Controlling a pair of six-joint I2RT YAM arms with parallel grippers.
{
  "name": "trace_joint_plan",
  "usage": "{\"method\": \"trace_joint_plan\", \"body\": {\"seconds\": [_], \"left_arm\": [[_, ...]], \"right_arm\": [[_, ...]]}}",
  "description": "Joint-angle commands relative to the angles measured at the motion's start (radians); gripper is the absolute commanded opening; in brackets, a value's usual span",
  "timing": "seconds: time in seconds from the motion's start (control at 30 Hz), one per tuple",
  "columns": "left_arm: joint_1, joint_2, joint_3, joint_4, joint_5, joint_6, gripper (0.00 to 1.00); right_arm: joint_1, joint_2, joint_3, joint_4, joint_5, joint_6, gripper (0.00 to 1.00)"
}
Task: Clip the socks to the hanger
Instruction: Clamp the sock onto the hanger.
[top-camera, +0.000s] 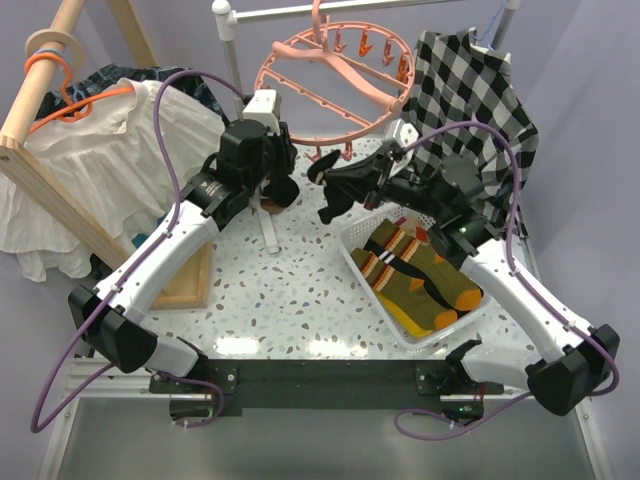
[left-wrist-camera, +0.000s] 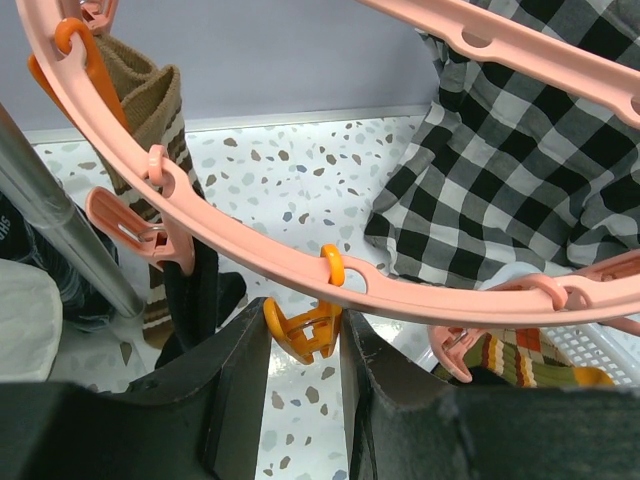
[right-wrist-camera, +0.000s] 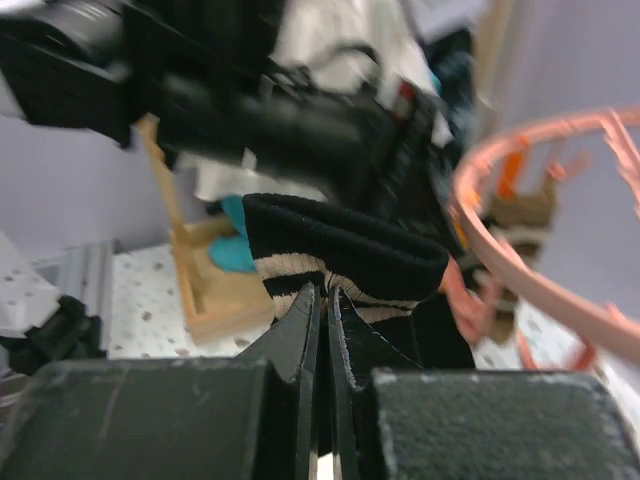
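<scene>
The salmon-pink hanger (top-camera: 335, 85) hangs from the rail, and its ring (left-wrist-camera: 250, 255) crosses the left wrist view. My left gripper (left-wrist-camera: 305, 335) is shut on an orange clip (left-wrist-camera: 300, 332) that dangles under the ring. A brown striped sock (left-wrist-camera: 150, 100) and a black sock (left-wrist-camera: 195, 290) hang from clips at the left. My right gripper (right-wrist-camera: 325, 292) is shut on the cuff of a black sock with cream stripes (right-wrist-camera: 345, 250), held up beside the ring's near edge (top-camera: 328, 208). Olive socks with orange toes (top-camera: 420, 280) lie in the white basket (top-camera: 365, 275).
A black-and-white checked shirt (top-camera: 470, 90) hangs at the back right, close behind the right arm. A white blouse on an orange coat hanger (top-camera: 90, 150) and a wooden frame (top-camera: 60, 190) stand at the left. The rail's metal post (left-wrist-camera: 60, 240) is just left of the ring.
</scene>
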Motion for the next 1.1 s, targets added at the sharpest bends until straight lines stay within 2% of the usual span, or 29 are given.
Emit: {"method": "trace_joint_plan", "body": {"seconds": [0.0,0.47,0.83,1.07], "left_arm": [[-0.002,-0.026,0.028,0.018,0.017,-0.018,0.0],[-0.002,-0.06,0.014,0.008,0.032,-0.022,0.0],[-0.001,-0.077,-0.006,-0.003,0.036,-0.029,0.0],[0.003,-0.067,-0.004,0.001,0.056,-0.027,0.0]], "right_arm": [[0.084,0.091,0.054,0.236,-0.132,0.05,0.0],[0.11,0.331,-0.093,0.426,-0.045,0.007,0.0],[0.104,0.378,-0.099,0.47,0.147,-0.02,0.0],[0.101,0.382,-0.096,0.491,0.199,-0.022,0.0]]}}
